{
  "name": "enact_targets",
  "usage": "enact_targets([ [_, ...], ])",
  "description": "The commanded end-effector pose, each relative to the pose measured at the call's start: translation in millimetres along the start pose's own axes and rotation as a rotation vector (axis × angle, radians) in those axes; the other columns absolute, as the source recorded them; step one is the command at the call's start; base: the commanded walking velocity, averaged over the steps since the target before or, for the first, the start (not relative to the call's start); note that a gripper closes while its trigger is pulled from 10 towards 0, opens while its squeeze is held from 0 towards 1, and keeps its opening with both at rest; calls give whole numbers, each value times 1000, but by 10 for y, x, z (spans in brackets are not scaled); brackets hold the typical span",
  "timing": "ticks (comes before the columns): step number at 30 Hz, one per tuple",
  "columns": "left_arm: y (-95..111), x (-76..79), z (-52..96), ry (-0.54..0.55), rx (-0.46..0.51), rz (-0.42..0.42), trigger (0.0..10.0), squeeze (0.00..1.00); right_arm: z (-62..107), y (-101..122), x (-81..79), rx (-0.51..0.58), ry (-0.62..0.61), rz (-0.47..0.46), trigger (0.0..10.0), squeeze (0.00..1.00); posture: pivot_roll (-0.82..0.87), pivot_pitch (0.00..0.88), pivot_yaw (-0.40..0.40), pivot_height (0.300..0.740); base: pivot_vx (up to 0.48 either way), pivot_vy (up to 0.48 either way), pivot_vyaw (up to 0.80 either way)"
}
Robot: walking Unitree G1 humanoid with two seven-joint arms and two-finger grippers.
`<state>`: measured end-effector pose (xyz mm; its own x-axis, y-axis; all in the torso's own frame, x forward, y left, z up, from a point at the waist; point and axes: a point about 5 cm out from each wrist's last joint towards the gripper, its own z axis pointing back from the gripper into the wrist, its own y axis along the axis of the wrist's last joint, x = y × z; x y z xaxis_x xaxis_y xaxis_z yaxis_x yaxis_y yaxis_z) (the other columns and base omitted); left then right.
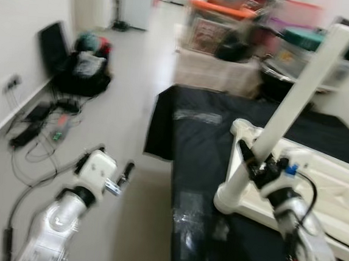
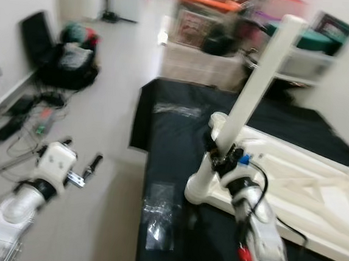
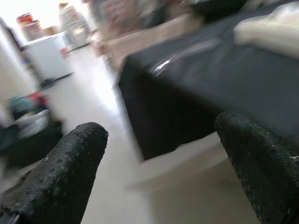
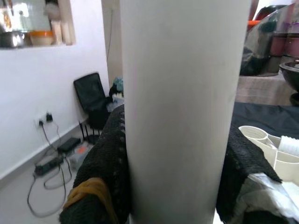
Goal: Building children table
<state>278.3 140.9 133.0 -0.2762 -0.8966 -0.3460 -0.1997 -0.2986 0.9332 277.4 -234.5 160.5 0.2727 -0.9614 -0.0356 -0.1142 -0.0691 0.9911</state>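
Note:
A white children's table top [image 1: 332, 181] lies upside down on a black cloth [image 1: 198, 139]. A long white table leg [image 1: 300, 86] stands tilted in the corner socket nearest me [image 1: 232, 200]. My right gripper [image 1: 258, 163] is shut on the lower part of that leg; in the right wrist view the leg [image 4: 180, 102] sits between both black fingers [image 4: 105, 163]. My left gripper [image 1: 117, 175] hangs open over the floor at the left, its fingers [image 3: 65, 172] wide apart with nothing between them.
Clear plastic bags [image 1: 185, 220] lie on the cloth near me, another [image 1: 197, 116] farther back. Cables and a power strip [image 1: 37, 127] litter the floor by the left wall, beside a dark bag pile [image 1: 85, 68]. Boxes and bins [image 1: 232, 32] crowd the back.

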Motion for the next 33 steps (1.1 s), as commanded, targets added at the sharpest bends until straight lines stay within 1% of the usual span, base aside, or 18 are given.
enact_targets([
  [1,-46,-89,43,21,-21,-11,10000,0,115,-201,113,-132,-49,-4,0,0,49,0,-109,740,0,0,-788],
  [4,-37,-77,25,13,-16,-12,10000,0,155,-162,201,-136,-81,-7,0,0,49,0,-109,740,0,0,-796],
  [8,-37,-68,18,9,-15,-13,10000,0,159,-129,210,-132,-75,-17,0,0,44,0,-107,740,0,0,-797],
  [10,-37,-64,13,5,-15,-15,10000,0,142,-113,143,-132,-31,-16,0,0,46,0,-110,740,0,0,-784],
  [11,-37,-64,13,5,-15,-15,10000,0,142,-113,143,-132,-31,-16,0,0,46,0,-110,740,0,0,-781],
  [12,-38,-60,12,3,-14,-17,10000,0,133,-114,81,-137,13,-6,1098,0,47,0,-112,740,0,0,-463],
  [14,-38,-60,12,3,-14,-17,10000,0,133,-114,81,-137,13,-6,1098,0,47,0,-112,740,0,0,-463],
  [15,-39,-55,10,1,-14,-19,10000,0,127,-120,39,-144,43,-1,1020,0,50,0,-116,740,0,0,0],
  [16,-40,-49,8,0,-14,-19,10000,0,125,-128,13,-154,62,3,2510,0,52,0,-118,740,0,0,0],
  [17,-40,-49,8,0,-14,-19,10000,0,125,-128,13,-154,62,3,2510,0,52,0,-118,740,0,0,0],
  [18,-44,-37,8,-1,-15,-20,10000,0,115,-147,-2,-172,71,11,5529,0,51,0,-121,740,0,0,0],
  [20,-47,-30,8,-2,-16,-20,10000,0,109,-158,-5,-186,73,16,5529,0,51,0,-122,740,0,0,0],
  [21,-52,-16,8,-6,-18,-23,10000,0,97,-163,-28,-191,88,12,10000,0,50,0,-121,740,0,-371,0],
  [24,-61,1,5,-15,-22,-28,10000,0,71,-151,-89,-184,118,4,10000,0,51,0,-122,740,0,-444,0],
  [27,-60,-2,1,-13,-22,-27,10000,0,55,-149,-112,-182,126,5,10000,0,53,0,-124,740,0,-480,0],
  [33,-62,-10,6,-8,-22,-26,10000,0,49,-150,-133,-185,142,1,10000,0,56,0,-128,740,0,0,0],
])
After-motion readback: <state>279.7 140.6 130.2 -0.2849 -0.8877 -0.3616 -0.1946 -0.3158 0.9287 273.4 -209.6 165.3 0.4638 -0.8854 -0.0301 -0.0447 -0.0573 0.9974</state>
